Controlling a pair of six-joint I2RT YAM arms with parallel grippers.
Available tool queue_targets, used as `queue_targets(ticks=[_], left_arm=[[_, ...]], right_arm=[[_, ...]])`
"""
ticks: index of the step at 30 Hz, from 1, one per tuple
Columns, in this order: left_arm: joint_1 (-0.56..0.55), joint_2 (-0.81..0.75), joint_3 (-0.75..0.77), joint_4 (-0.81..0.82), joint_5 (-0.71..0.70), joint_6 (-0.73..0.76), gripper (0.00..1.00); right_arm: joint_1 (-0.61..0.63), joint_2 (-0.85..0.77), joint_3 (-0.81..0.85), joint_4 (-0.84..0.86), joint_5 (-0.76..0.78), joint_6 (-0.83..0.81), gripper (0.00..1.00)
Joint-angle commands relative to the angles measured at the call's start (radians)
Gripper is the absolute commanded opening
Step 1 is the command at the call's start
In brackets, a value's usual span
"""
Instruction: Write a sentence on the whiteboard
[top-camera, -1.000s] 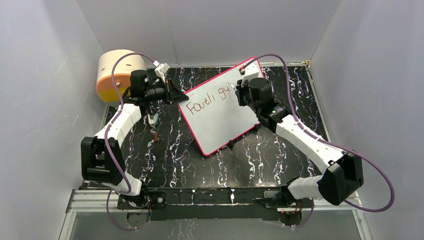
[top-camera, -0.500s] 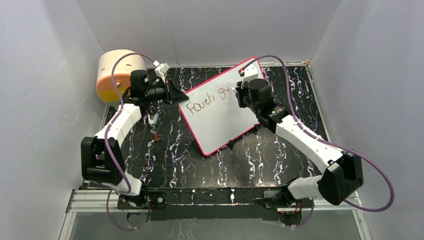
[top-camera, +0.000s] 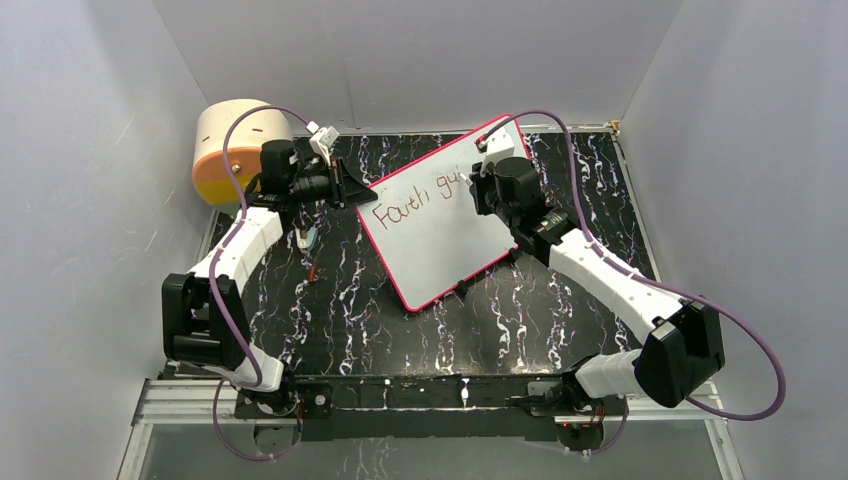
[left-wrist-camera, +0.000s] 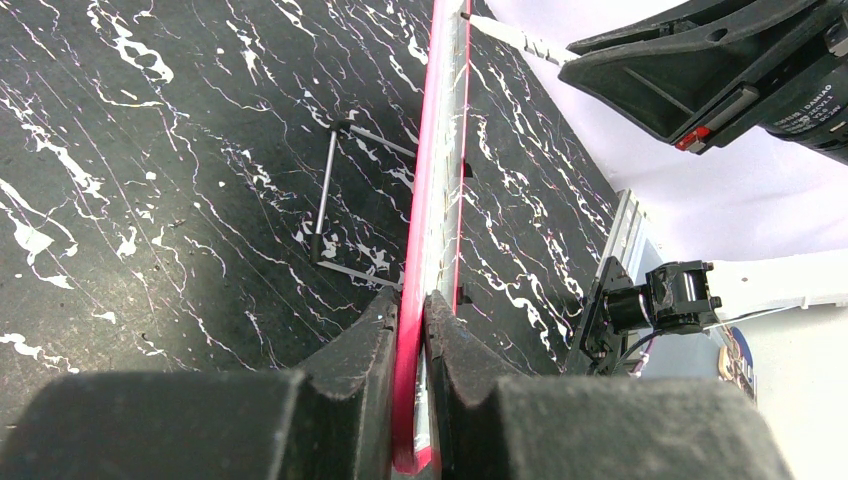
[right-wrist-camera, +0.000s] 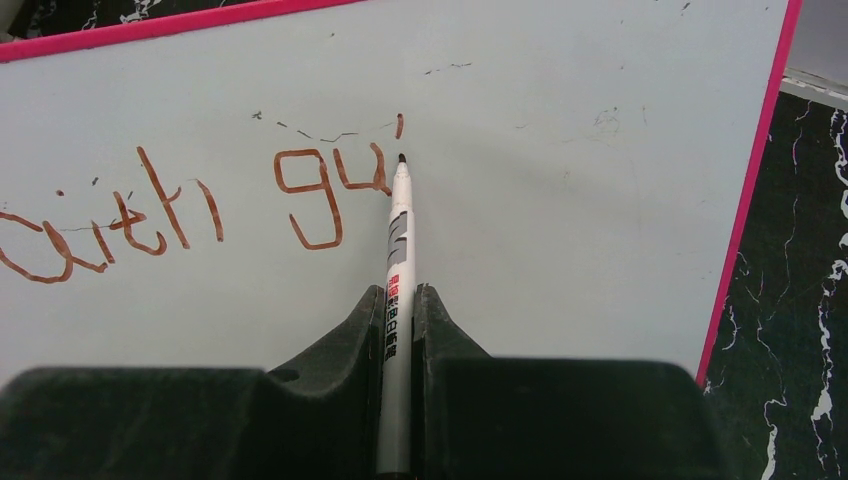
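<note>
The whiteboard (top-camera: 430, 235) with a pink-red frame lies tilted on the black marbled table. My left gripper (top-camera: 352, 190) is shut on its left edge; the left wrist view shows the pink frame (left-wrist-camera: 430, 180) edge-on between the jaws (left-wrist-camera: 411, 305). My right gripper (top-camera: 478, 180) is shut on a white marker (right-wrist-camera: 397, 260); its dark tip sits beside the last stroke. The sentence (right-wrist-camera: 200, 205) in brownish-red reads "Faith gu" with a short stroke above; in the top view the words (top-camera: 410, 202) run along the board's upper part.
A round tan-and-orange drum (top-camera: 232, 148) stands at the back left. A small pen cap and a reddish bit (top-camera: 312, 272) lie on the table left of the board. The board's wire stand (left-wrist-camera: 335, 195) shows underneath. Grey walls enclose the table.
My right gripper has barely moved along the board with the marker. The left arm and board have not moved.
</note>
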Motion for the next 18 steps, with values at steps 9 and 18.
queue_targets(ticks=[9,18], left_arm=[[-0.023,0.038,-0.008,-0.090,-0.079,0.050,0.00],[-0.023,0.039,-0.009,-0.092,-0.079,0.051,0.00]], right_arm=[[-0.006,0.012,0.041,0.075,0.005,0.007,0.00],[-0.007,0.019,0.043,0.047,0.001,0.007,0.00]])
